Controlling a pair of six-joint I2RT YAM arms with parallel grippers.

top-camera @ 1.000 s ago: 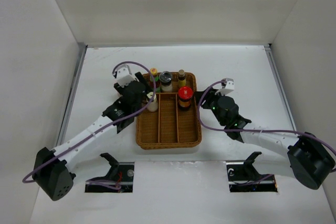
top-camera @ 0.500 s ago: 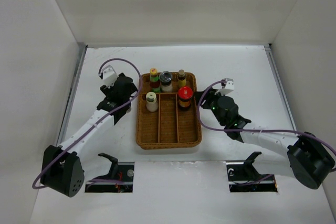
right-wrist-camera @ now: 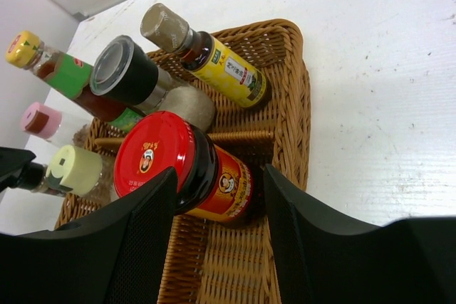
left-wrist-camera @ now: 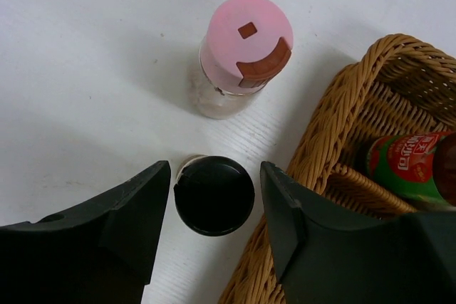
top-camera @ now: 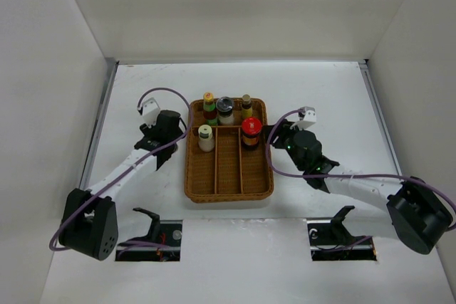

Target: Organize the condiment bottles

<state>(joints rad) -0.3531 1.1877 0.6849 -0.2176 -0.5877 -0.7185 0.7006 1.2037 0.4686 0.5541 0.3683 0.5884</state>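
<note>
In the left wrist view my left gripper (left-wrist-camera: 215,172) is open, its jaws either side of a small black-capped bottle (left-wrist-camera: 214,196) standing on the table just outside the wicker tray (left-wrist-camera: 335,126). A pink-capped bottle (left-wrist-camera: 246,37) stands just beyond it. In the top view the left gripper (top-camera: 174,120) is at the tray's left rim. My right gripper (right-wrist-camera: 221,174) is open beside the red-capped jar (right-wrist-camera: 160,154) in the tray. Also in the tray are the tan-capped (right-wrist-camera: 165,26), grey-capped (right-wrist-camera: 117,65), yellow-capped (right-wrist-camera: 23,46) and pale-yellow-capped (right-wrist-camera: 75,169) bottles.
The brown wicker tray (top-camera: 228,189) has long dividers, and its near half holds nothing. The bottles crowd its far end. White walls enclose the table on three sides. Purple cables loop over both wrists.
My left gripper has let go of the pale-yellow-capped bottle in the tray and drawn back left, out over the table beside the tray. The right arm has barely moved.
</note>
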